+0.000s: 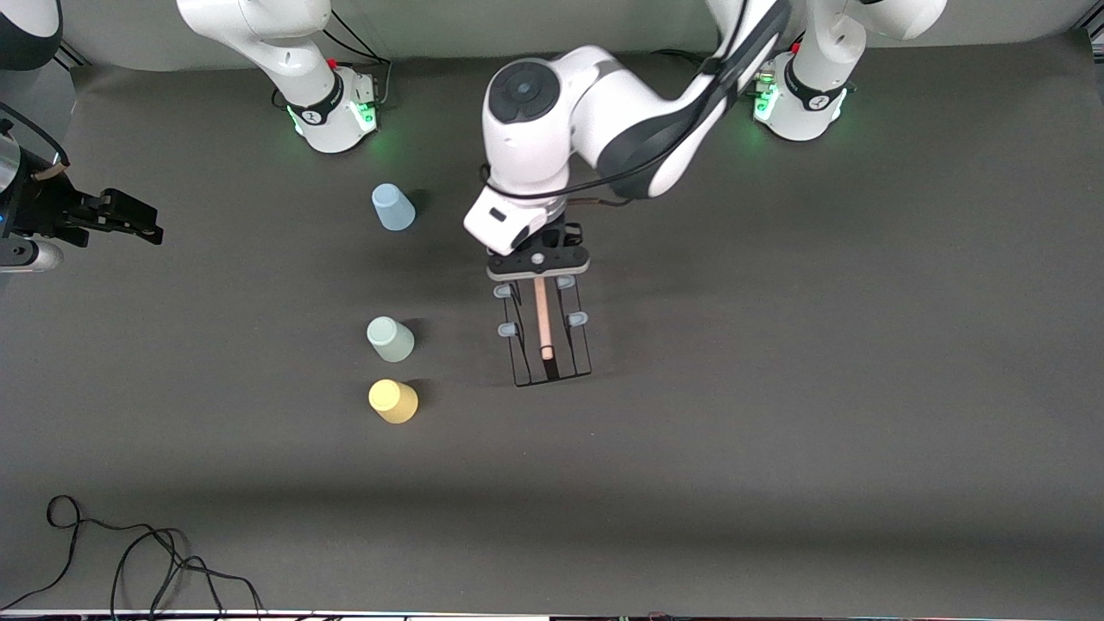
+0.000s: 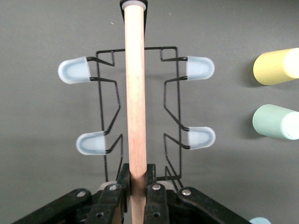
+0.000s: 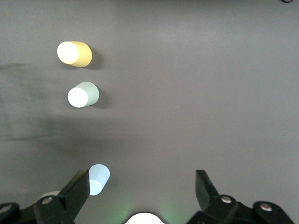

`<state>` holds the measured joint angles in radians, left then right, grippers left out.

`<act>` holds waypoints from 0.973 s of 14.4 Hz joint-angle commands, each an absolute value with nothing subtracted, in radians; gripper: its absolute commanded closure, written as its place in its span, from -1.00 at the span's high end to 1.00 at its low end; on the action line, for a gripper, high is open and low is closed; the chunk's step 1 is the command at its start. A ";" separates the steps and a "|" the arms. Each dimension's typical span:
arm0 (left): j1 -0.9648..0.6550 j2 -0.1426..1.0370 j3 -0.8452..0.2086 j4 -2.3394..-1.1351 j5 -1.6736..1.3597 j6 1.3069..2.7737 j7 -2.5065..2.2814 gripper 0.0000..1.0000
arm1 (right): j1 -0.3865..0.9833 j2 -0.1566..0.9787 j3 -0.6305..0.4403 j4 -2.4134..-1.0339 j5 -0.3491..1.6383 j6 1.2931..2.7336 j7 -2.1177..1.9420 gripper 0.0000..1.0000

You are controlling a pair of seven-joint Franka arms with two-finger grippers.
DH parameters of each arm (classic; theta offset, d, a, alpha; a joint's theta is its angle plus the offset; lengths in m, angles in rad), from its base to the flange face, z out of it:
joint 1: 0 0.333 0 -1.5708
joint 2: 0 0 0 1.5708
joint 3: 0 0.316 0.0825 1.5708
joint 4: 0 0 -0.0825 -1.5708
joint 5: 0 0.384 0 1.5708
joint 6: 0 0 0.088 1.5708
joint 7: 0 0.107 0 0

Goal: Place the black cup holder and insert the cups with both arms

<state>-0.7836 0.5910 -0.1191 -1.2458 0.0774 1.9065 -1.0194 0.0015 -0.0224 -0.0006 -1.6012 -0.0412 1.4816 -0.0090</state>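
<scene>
The black cup holder [image 1: 552, 349] hangs upright above mid-table, its wooden rod handle [image 2: 135, 93] on top. My left gripper [image 1: 538, 259] is shut on the end of that rod, seen close in the left wrist view [image 2: 137, 175]. The rack's base does not touch the table. The light blue cup [image 1: 393, 208], mint cup [image 1: 391, 339] and yellow cup [image 1: 393, 401] stand in a row beside the rack, toward the right arm's end. My right gripper [image 1: 129, 220] waits open and empty, high over that end of the table [image 3: 141, 179].
A loose black cable [image 1: 129, 561] lies at the table's front corner at the right arm's end. The two green-lit arm bases [image 1: 341, 108] stand along the table's back edge. The dark grey mat [image 1: 776, 388] is bare toward the left arm's end.
</scene>
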 commanded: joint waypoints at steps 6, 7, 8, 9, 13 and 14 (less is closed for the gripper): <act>-0.834 0.713 -0.101 -1.198 0.112 2.019 -1.058 -1.00 | -0.003 -0.048 0.005 -1.617 -0.044 1.470 -0.009 0.99; -0.834 0.719 -0.101 -1.198 0.112 2.028 -1.060 -1.00 | -0.005 -0.048 0.002 -1.617 -0.043 1.470 -0.015 0.99; -0.834 0.729 -0.101 -1.200 0.112 2.043 -1.060 -1.00 | -0.003 -0.048 0.002 -1.618 -0.043 1.468 -0.020 0.99; -0.834 0.732 -0.101 -1.201 0.112 2.051 -1.060 -1.00 | 0.001 -0.046 0.008 -1.620 -0.041 1.467 -0.008 0.99; -0.831 0.738 -0.100 -1.203 0.155 2.051 -1.042 1.00 | 0.040 -0.028 0.012 -1.623 0.046 1.480 0.035 0.99; -0.830 0.730 -0.100 -1.203 0.159 2.045 -1.040 1.00 | 0.040 -0.019 0.012 -1.628 0.069 1.483 0.035 0.99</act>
